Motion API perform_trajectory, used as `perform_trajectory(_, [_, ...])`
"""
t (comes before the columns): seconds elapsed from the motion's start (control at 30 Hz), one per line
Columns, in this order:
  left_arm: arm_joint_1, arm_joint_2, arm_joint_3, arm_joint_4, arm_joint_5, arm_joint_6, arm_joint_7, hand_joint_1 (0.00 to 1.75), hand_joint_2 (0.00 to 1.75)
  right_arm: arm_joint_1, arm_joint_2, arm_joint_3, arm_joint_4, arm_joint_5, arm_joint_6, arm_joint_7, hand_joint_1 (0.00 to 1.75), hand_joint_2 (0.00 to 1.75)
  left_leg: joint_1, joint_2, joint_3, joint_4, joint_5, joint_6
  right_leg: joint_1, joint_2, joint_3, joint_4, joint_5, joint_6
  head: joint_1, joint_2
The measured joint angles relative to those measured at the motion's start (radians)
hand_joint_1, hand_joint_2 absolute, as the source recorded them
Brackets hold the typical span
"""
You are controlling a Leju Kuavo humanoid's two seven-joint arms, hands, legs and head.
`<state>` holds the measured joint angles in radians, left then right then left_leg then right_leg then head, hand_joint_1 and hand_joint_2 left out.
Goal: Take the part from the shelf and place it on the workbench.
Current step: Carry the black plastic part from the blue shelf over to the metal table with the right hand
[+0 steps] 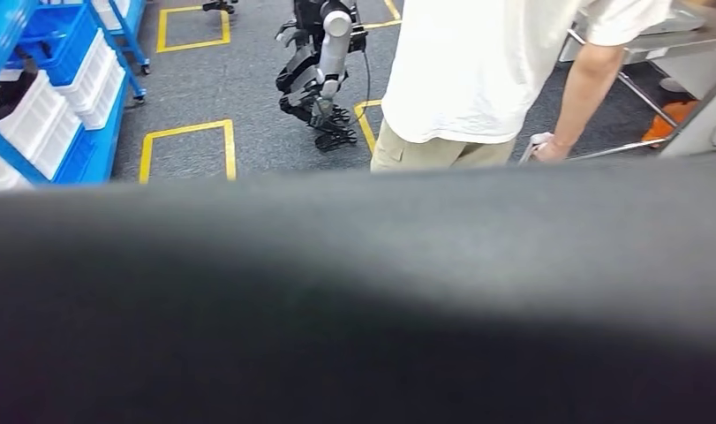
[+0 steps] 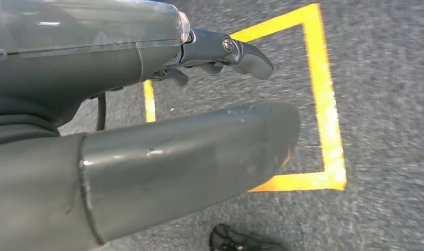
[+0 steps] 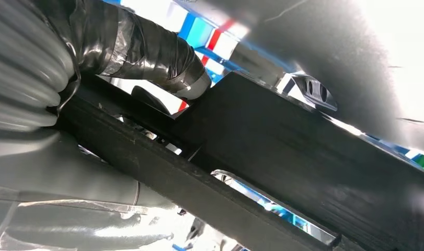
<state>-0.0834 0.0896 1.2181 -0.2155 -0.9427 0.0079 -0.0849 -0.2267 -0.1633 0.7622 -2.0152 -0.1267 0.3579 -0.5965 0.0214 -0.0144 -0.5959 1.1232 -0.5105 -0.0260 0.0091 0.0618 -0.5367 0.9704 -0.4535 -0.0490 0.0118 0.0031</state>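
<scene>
The right hand (image 3: 94,104) is clamped around a long black ribbed part (image 3: 304,157), lifted close before the head camera. The left hand (image 2: 188,130) hangs empty, fingers apart, above grey carpet (image 2: 387,104) marked with yellow tape (image 2: 324,94). A person in a white shirt (image 1: 478,71) stands near the metal table.

The right hand (image 3: 68,157) is wrapped around the part (image 3: 283,162), which runs slantwise across its fingers and out past them, with shelf (image 3: 209,39) bits showing behind it. The left hand (image 2: 147,157) hangs over the floor (image 2: 387,104), and a taped square (image 2: 324,104) lies right under its fingertips (nothing in that hand). Farther out ahead a person (image 1: 478,79) stands on the floor, another robot (image 1: 323,71) just beside them, and a shelf with bins (image 1: 54,97) off to the left side.
</scene>
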Motion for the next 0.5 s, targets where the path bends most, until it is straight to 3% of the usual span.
perform_trajectory(0.07, [-0.001,0.0,0.0,0.0,0.0,0.0,-0.002,0.0,0.0,-0.002,0.0,0.0,0.0,-0.001,0.003,0.002,1.71,1.75,0.0,-0.034,0.055,-0.126,0.048,0.007,0.0,0.02,0.002,0.003,-0.004,0.008,0.0,0.0])
perform_trajectory(0.1, [-0.002,0.0,0.0,0.0,0.0,0.0,-0.002,0.0,0.0,-0.002,0.0,0.0,0.001,-0.001,0.003,0.002,1.71,1.75,-0.002,-0.043,0.067,-0.153,0.052,0.013,0.0,0.029,0.0,0.004,-0.005,0.014,0.0,0.0])
perform_trajectory(0.17, [-0.005,-0.001,0.0,0.0,-0.001,-0.001,-0.003,0.0,0.0,-0.003,-0.001,0.0,0.001,-0.001,0.004,0.003,1.71,1.75,-0.004,-0.034,0.072,-0.163,0.052,0.025,-0.002,0.046,-0.005,0.002,-0.002,0.026,0.0,0.0])
perform_trajectory(0.2, [-0.007,-0.002,0.0,0.0,-0.001,-0.001,-0.003,0.0,0.0,-0.003,-0.002,0.0,0.001,-0.001,0.005,0.003,1.71,1.75,-0.003,-0.024,0.074,-0.167,0.055,0.032,-0.003,0.041,-0.008,0.007,-0.005,0.032,0.0,0.0])
perform_trajectory(0.27, [-0.007,-0.004,0.0,0.0,-0.002,-0.001,-0.005,0.0,0.0,-0.005,-0.003,0.0,0.001,-0.001,0.006,0.003,1.71,1.75,0.001,-0.004,0.075,-0.174,0.061,0.046,-0.002,0.002,-0.036,0.066,-0.044,0.04,0.002,0.0])
perform_trajectory(0.33, [-0.003,-0.006,0.0,0.0,-0.003,0.0,-0.006,0.0,0.0,-0.005,-0.005,0.0,0.001,-0.001,0.007,0.004,1.71,1.75,-0.001,0.019,0.074,-0.175,0.06,0.053,-0.007,-0.04,-0.101,0.198,-0.113,0.048,0.003,0.0])
perform_trajectory(0.37, [-0.001,-0.006,0.0,0.0,-0.003,0.0,-0.006,0.0,0.0,-0.003,-0.005,0.0,0.002,-0.001,0.008,0.004,1.71,1.75,-0.002,0.03,0.073,-0.175,0.06,0.053,-0.01,-0.047,-0.134,0.262,-0.137,0.052,0.003,0.0])
perform_trajectory(0.4, [0.001,-0.007,0.0,0.0,-0.003,0.0,-0.006,0.0,0.0,-0.001,-0.005,0.0,0.002,-0.001,0.007,0.004,1.71,1.75,-0.002,0.042,0.073,-0.174,0.058,0.052,-0.014,-0.051,-0.155,0.299,-0.143,0.055,0.003,0.0])
perform_trajectory(0.43, [0.001,-0.008,0.0,0.0,-0.003,-0.001,-0.006,0.0,0.0,0.0,-0.006,0.0,0.003,-0.001,0.007,0.004,1.71,1.75,-0.002,0.052,0.074,-0.174,0.057,0.051,-0.017,-0.054,-0.155,0.295,-0.128,0.058,0.003,0.0])
perform_trajectory(0.5, [-0.001,-0.01,0.0,0.0,-0.003,-0.001,-0.007,0.0,0.0,0.002,-0.006,0.0,0.004,-0.001,0.007,0.004,1.71,1.75,-0.002,0.071,0.081,-0.174,0.052,0.046,-0.021,-0.075,-0.094,0.174,-0.058,0.057,0.003,0.0])
